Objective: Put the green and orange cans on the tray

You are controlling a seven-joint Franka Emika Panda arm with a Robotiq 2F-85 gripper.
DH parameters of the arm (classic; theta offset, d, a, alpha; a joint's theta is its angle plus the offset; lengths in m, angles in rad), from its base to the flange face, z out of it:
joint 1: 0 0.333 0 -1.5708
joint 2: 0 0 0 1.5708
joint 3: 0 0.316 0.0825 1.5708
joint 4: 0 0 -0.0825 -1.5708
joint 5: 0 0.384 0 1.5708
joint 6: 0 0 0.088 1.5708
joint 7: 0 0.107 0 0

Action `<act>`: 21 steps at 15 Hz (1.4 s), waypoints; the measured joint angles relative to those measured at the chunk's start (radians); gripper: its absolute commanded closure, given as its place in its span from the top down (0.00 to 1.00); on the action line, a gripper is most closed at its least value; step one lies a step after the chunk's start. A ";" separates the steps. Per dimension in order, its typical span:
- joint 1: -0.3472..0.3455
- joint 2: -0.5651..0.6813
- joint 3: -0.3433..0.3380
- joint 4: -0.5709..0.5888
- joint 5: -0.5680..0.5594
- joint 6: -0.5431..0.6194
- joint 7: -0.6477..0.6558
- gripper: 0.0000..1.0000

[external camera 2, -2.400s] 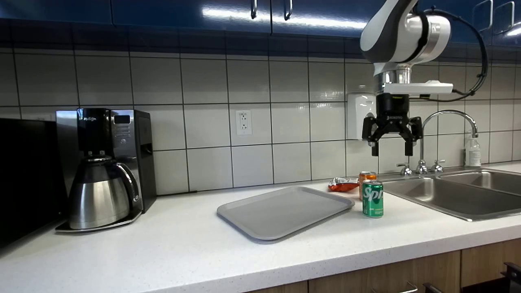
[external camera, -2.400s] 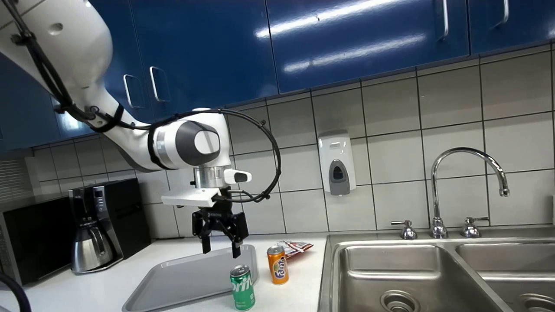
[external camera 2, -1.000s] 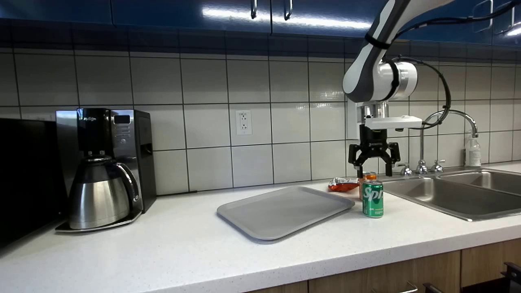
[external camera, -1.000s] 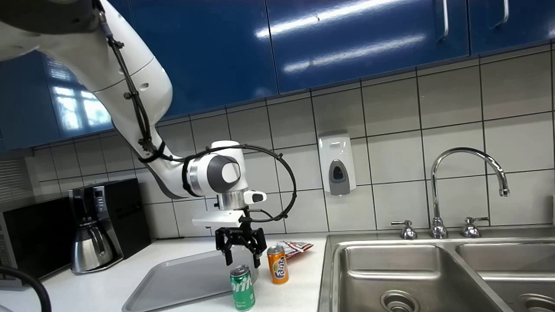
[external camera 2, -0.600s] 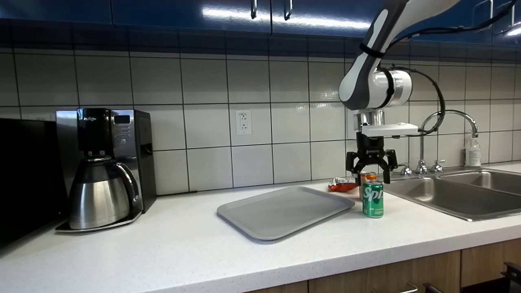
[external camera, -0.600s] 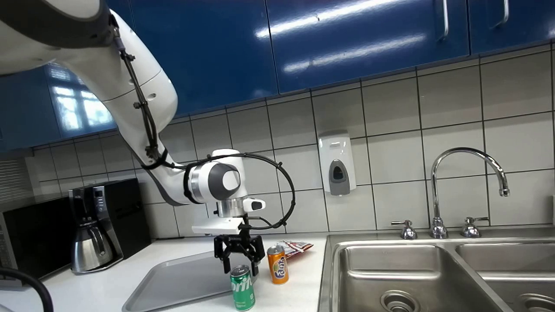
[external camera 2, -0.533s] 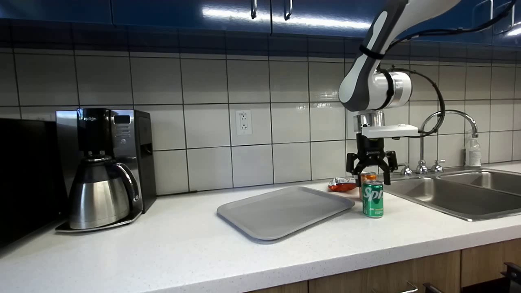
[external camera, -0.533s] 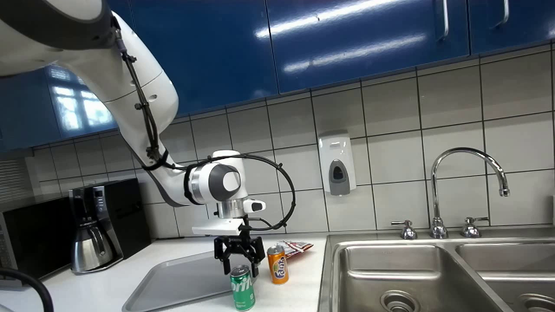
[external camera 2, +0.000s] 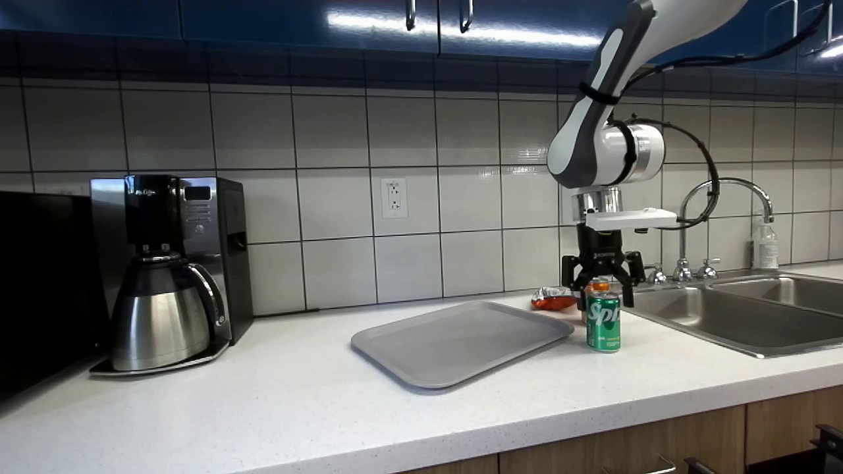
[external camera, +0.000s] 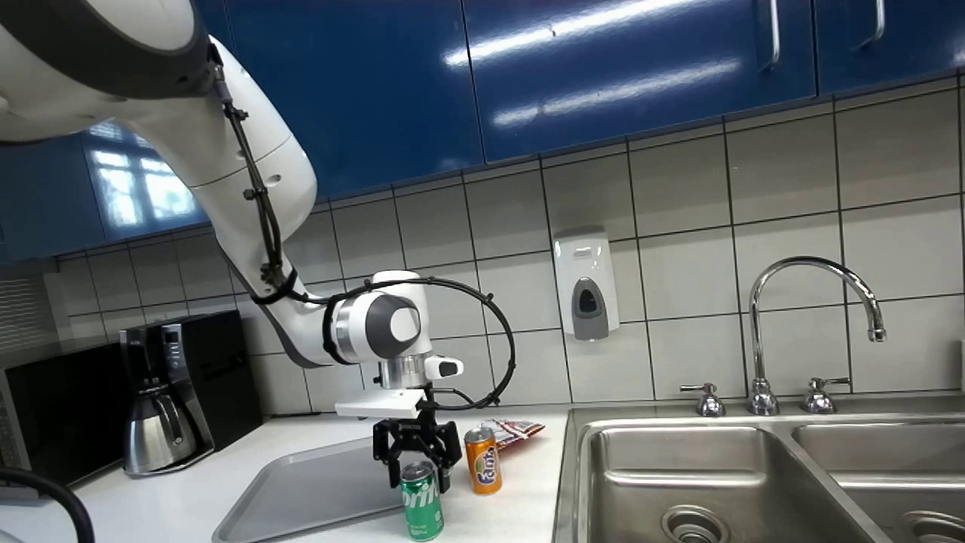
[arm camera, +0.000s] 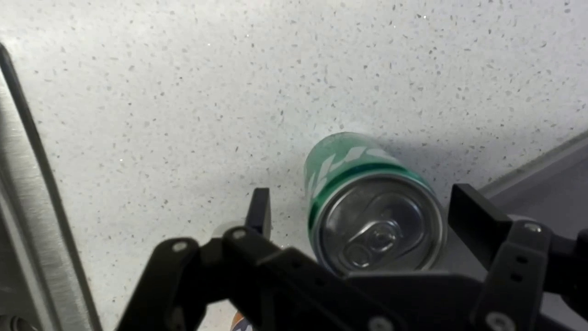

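One Sprite can (external camera 2: 603, 322) near counter's (external camera 2: 263, 405) sink (external camera: 784, 445) edge | gripper (arm camera: 362, 209) spread, empty | uneven gaps; closing may tip it

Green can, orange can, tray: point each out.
Green can (arm camera: 375, 207): wrist view, on its lid.
Orange can (external camera: 483, 461): in an exterior view, printed side.
Tray (external camera 2: 461, 343): in an exterior view, bare middle.

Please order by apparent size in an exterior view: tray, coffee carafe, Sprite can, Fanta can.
Tray
Coffee carafe
Sprite can and Fanta can: unsure; the former looks slightly larger but stands nearer the camera
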 measured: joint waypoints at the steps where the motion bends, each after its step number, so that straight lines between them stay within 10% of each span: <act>1: 0.000 0.003 0.000 0.000 0.000 0.000 0.000 1.00; 10: 0.000 0.015 0.001 0.000 0.000 0.000 0.000 1.00; 11: 0.000 0.015 0.003 0.000 0.000 0.000 0.000 0.75; 16: 0.000 0.015 0.007 0.000 0.000 0.000 -0.001 0.42; 21: 0.000 0.014 0.008 0.000 -0.001 0.000 -0.007 0.38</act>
